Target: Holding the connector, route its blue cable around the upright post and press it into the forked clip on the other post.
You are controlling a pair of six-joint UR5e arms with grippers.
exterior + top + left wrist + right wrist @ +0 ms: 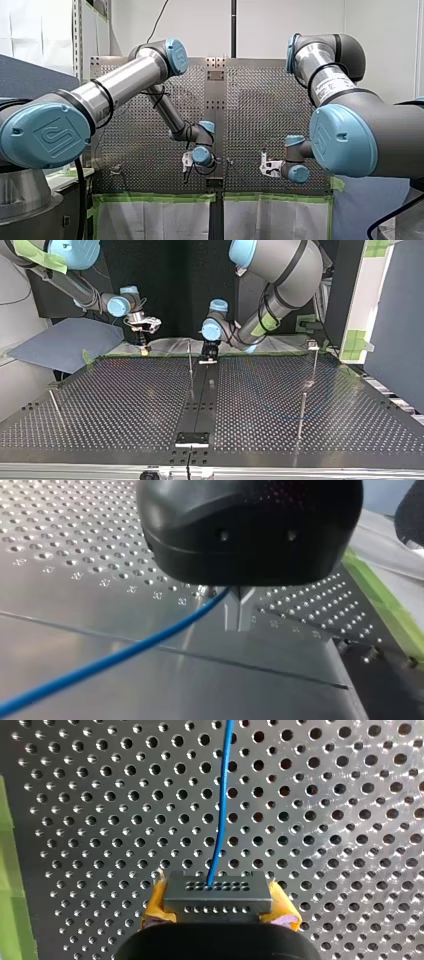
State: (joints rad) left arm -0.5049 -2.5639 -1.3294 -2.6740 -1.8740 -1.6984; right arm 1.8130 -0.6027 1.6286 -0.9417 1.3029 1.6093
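Connector (217,892) clamped between yellow pads (156,906) of my right gripper (217,906), low over perforated table (325,820); blue cable (223,795) leaves its face, runs straight ahead across holes. My left gripper (239,622): metal fingers pinched together around cable, close above plain centre strip (150,690). Top view: both grippers near table's far edge, thin upright post (190,360) just beside left one

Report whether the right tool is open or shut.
Shut on the connector: the yellow pads of my right tool press both its sides, the blue cable running out ahead.
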